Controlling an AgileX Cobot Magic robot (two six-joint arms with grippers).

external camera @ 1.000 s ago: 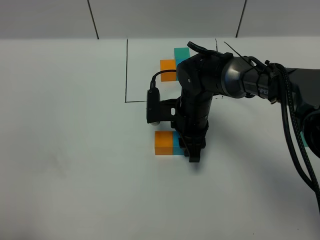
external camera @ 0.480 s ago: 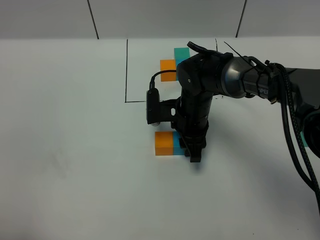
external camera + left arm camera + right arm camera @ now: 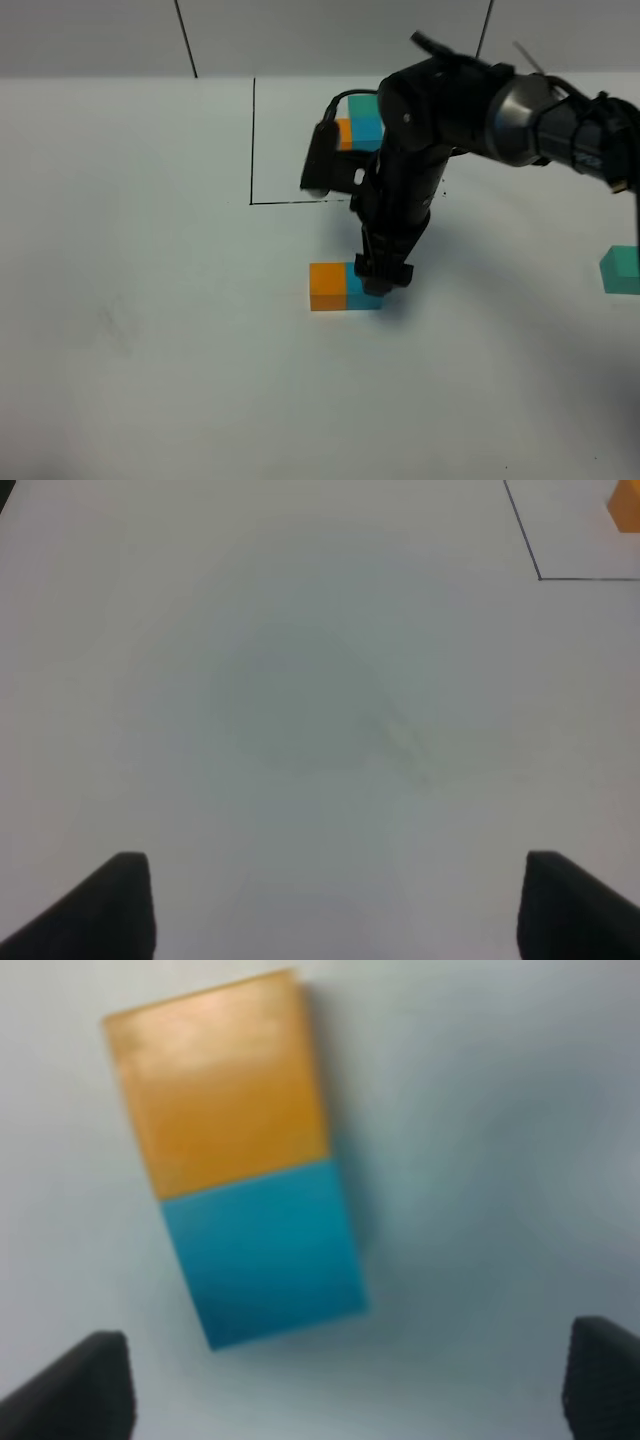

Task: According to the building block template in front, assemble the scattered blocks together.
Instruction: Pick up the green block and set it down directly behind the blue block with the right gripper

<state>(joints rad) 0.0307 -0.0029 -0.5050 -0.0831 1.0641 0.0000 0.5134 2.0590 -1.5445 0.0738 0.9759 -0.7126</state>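
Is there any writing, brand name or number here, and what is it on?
None can be read.
The orange block, blue block and teal block are plain.
The black line is a drawn frame, not a sign.
Any label on the dark arm is too blurred to read.

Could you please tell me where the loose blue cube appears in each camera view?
Exterior high: small matte blue cube, centre, partly behind the right gripper.
Right wrist: near the middle.
Left wrist: not in it.
Shared landmark: the matte orange cube touching it.
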